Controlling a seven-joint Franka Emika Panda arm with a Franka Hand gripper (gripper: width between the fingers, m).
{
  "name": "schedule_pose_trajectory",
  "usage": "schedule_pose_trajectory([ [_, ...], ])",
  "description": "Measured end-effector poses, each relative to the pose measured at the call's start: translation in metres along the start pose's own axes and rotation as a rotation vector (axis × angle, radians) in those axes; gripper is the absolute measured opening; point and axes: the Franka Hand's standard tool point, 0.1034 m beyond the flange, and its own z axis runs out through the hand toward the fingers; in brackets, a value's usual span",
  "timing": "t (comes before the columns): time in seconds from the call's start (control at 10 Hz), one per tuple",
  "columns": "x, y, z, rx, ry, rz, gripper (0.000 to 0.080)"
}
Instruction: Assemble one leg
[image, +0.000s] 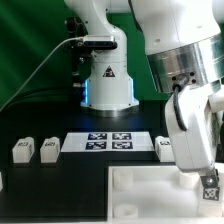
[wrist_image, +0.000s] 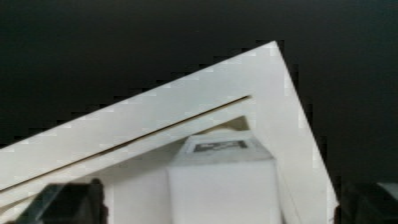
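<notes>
Between the claw's fingers, at the near right corner of the white panel, sits a leg — ungripped, its tagged face toward the exterior camera. The wrist view shows that same leg below the camera, with the panel's corner rising to a point beyond it; the dark fingertips flank the block.

To seat it well, I judge the leg should stay upright and centred over the corner socket, then be lowered straight and turned or pressed without tilting — any slant would likely jam it.

Beyond the panel's far edge lies the marker board; another leg rests beside it, two more farther toward the exterior view's left. Only square tags show, no readable writing.
</notes>
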Motion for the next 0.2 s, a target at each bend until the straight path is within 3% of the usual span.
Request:
schedule_pose_trajectory([
  [0.2, 0.0002, 0.0002, 0.0004, -0.001, 0.000, 0.000, 0.0649],
])
